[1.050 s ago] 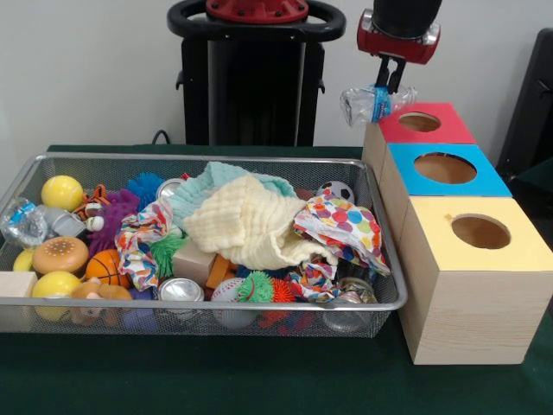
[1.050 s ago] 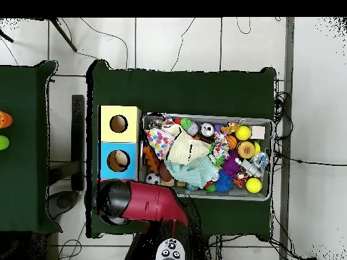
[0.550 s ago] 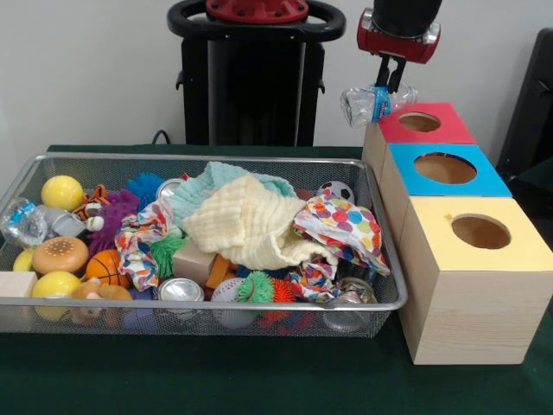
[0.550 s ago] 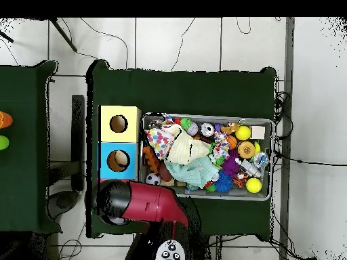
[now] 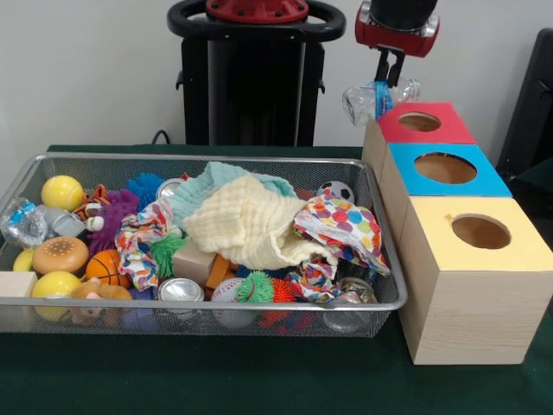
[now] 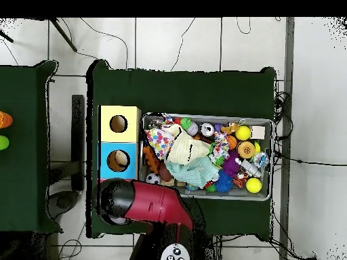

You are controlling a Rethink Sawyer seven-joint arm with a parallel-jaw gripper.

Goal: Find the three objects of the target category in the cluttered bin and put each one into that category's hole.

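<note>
A crushed clear plastic bottle [image 5: 377,98] with a blue label hangs in the air, clamped between the fingers of the gripper [image 5: 388,79], just beside the far left corner of the red box [image 5: 418,124] and above its top. The red box has 1 round hole; next to it, touching in a row, stand a blue box [image 5: 443,169] and a yellow box [image 5: 478,255], each with 1 hole. In the overhead view the red arm [image 6: 150,203] covers the red box.

Beside the boxes sits a wire basket [image 5: 207,304] crowded with clutter: a cream cloth [image 5: 249,224] over a mint cloth [image 5: 210,183], a dotted cloth [image 5: 342,226], yellow balls [image 5: 62,192], a small basketball [image 5: 107,266], a soccer ball [image 5: 338,191], a can [image 5: 181,290] and another crumpled bottle [image 5: 24,222] at the left end.

All rests on a dark green counter [image 5: 259,380]. Behind is a pale wall; the overhead view shows a tiled floor [image 6: 176,42] with cables.
</note>
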